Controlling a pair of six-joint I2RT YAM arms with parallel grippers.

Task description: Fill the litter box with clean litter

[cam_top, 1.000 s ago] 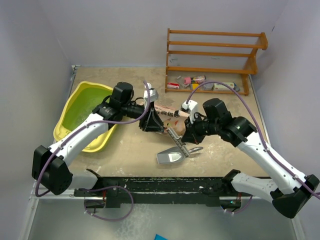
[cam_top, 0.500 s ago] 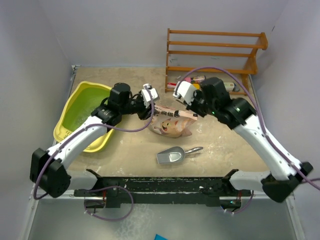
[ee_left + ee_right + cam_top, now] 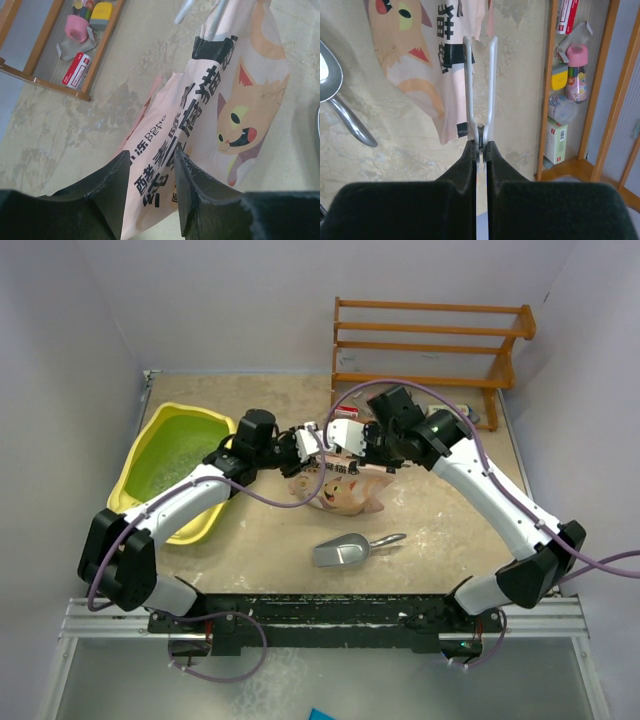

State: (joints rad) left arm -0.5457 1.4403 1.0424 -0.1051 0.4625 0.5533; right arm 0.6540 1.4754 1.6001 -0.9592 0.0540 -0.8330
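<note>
The yellow litter box [image 3: 135, 502] sits at the left with pale green clean litter [image 3: 175, 455] inside. A peach-pink cat-print bag [image 3: 345, 490] stands at the table's middle, its top edge raised. My left gripper [image 3: 318, 452] is closing on the bag's top corner; in the left wrist view the bag [image 3: 235, 100] fills the gap between the fingers of the gripper [image 3: 151, 155]. My right gripper [image 3: 479, 145] is shut on a pale bag-sealing clip. The clip's open arms reach the bag's [image 3: 420, 65] top edge.
A silver metal scoop [image 3: 345, 552] lies in front of the bag, also seen as the scoop [image 3: 330, 75] in the right wrist view. A wooden rack [image 3: 430, 350] with small boxes and bottles stands at the back right. Grey walls close in the table.
Both grippers have moved back from the table's middle to the bag's top edge. The bag is still in its place under the arms.
</note>
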